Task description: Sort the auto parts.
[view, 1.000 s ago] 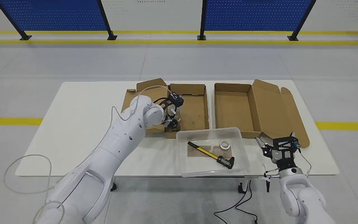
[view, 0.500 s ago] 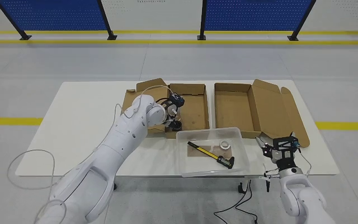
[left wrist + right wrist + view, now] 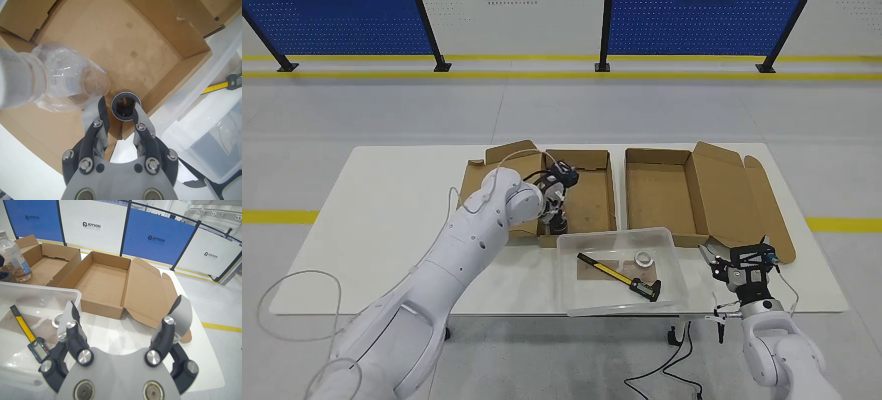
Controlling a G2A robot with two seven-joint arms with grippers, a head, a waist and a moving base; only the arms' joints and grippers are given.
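**Letting go of a ring at the left box's corner**

We see the left fingers (image 3: pixel 103 113) opening around a black ring (image 3: pixel 123 117). One tip lies across its bore and the other sits just beside its outer wall. We find the ring above the near corner of the left box (image 3: pixel 117 47), the corner closest to the bin (image 3: pixel 47 289). Just beside the ring, a clear bottle (image 3: pixel 71 75) stands upright on the box floor with a little liquid at its bottom.

Our right fingers (image 3: pixel 181 311) are spread wide with nothing between them. They hang over the desk (image 3: pixel 382 220) at its near right edge, beside the bin and in front of the right box (image 3: pixel 102 283), whose lid flap lies open toward them.

In the bin we make out a caliper (image 3: pixel 24 328) with a yellow scale, lying flat and aslant. A small silver part (image 3: pixel 644 258) lies apart from it, nearer the far wall. The two boxes sit side by side behind the bin, each with its flaps open.
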